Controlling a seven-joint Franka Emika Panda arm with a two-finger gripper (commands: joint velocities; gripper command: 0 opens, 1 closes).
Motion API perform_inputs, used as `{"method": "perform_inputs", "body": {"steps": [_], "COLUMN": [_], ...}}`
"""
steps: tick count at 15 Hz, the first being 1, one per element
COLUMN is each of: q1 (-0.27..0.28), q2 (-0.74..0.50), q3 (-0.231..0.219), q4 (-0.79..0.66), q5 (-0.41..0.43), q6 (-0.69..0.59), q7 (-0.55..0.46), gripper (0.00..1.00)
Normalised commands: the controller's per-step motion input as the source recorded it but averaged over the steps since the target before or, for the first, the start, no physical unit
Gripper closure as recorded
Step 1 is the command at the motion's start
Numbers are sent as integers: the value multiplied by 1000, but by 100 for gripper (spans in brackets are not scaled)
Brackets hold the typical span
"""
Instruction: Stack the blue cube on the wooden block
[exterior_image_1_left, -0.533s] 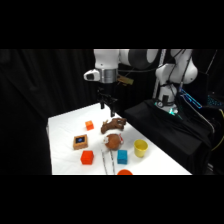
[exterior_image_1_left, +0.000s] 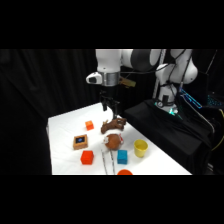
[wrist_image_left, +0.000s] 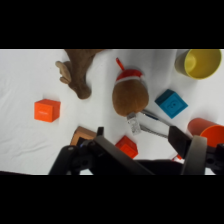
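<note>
White tabletop (exterior_image_1_left: 65, 150) against a black backdrop carries everything. At its near side the blue cube (exterior_image_1_left: 122, 157) rests flat, untouched, just beside the yellow cup (exterior_image_1_left: 141, 148) and close below a round brown ball with a red and white band (exterior_image_1_left: 113, 141); from the wrist it shows as a teal cube (wrist_image_left: 171, 103) between that ball (wrist_image_left: 129, 96) and the yellow cup (wrist_image_left: 202, 62). Metal tongs (exterior_image_1_left: 106, 161) lie alongside the cube, their tips near the ball. The wooden block (exterior_image_1_left: 80, 142), dark square on top, sits well apart toward the table's left, with one orange-red cube (exterior_image_1_left: 87, 158) just in front of it and another (exterior_image_1_left: 89, 125) behind. A dark brown lumpy piece (exterior_image_1_left: 114, 123) lies past the ball. The gripper (exterior_image_1_left: 109, 106) hangs above that lumpy piece, holding nothing; its fingers are spread. An orange round object (exterior_image_1_left: 124, 172) peeks at the near edge.
</note>
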Motion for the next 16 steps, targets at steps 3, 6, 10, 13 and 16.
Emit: {"method": "perform_inputs", "body": {"steps": [3, 6, 10, 13, 16], "q1": [82, 81, 63, 48, 51], "q2": [-46, -15, 83, 172, 190], "q3": [85, 79, 54, 20, -10], "q4": [-72, -85, -51, -18, -17], "q5": [61, 87, 136, 179, 149], "q6": [9, 76, 201, 350, 405], "q7": [387, 381, 357, 271, 217], "gripper": [0, 0, 0, 0, 0]}}
